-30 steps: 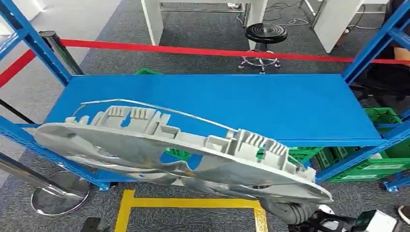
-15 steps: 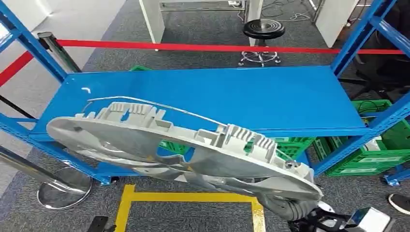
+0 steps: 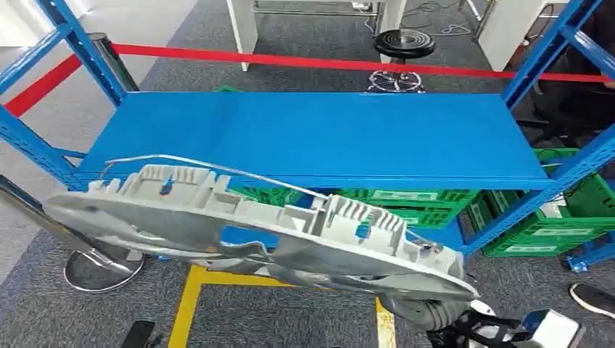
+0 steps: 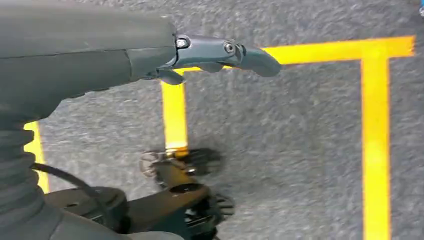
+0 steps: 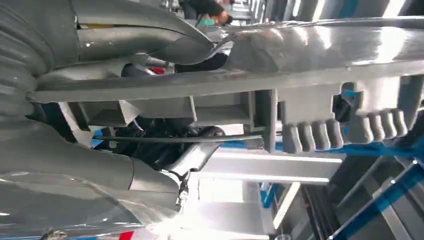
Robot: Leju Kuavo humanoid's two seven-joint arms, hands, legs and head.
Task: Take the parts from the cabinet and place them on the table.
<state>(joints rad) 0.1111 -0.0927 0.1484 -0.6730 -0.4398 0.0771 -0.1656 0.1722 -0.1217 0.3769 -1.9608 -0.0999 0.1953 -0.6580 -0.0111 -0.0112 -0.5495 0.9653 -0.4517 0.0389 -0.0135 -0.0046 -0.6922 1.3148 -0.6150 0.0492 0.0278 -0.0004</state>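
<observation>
Here I see the large grey moulded plastic part (image 3: 254, 232), long and curved with ribbed blocks along its upper edge and a thin wire over them, carried slanted in front of the blue metal shelf (image 3: 326, 138) of the cabinet. It is off the shelf, with its left end higher than its right end. In the right wrist view the right hand (image 5: 150, 150) is closed on this part (image 5: 280, 80): the thick grey thumb lies along one face and the dark fingers are behind the flat flange, so the part is clamped between them. In the left wrist view the left hand (image 4: 220, 52) hangs over the grey carpet floor (image 4: 290, 150) with yellow tape lines (image 4: 375, 125); its dark fingers are stretched out and hold nothing. Under the shelf stand green plastic crates (image 3: 558, 235). Behind the cabinet a red barrier belt (image 3: 326, 63) runs across, and a black round stool (image 3: 401, 45) stands beyond it.
</observation>
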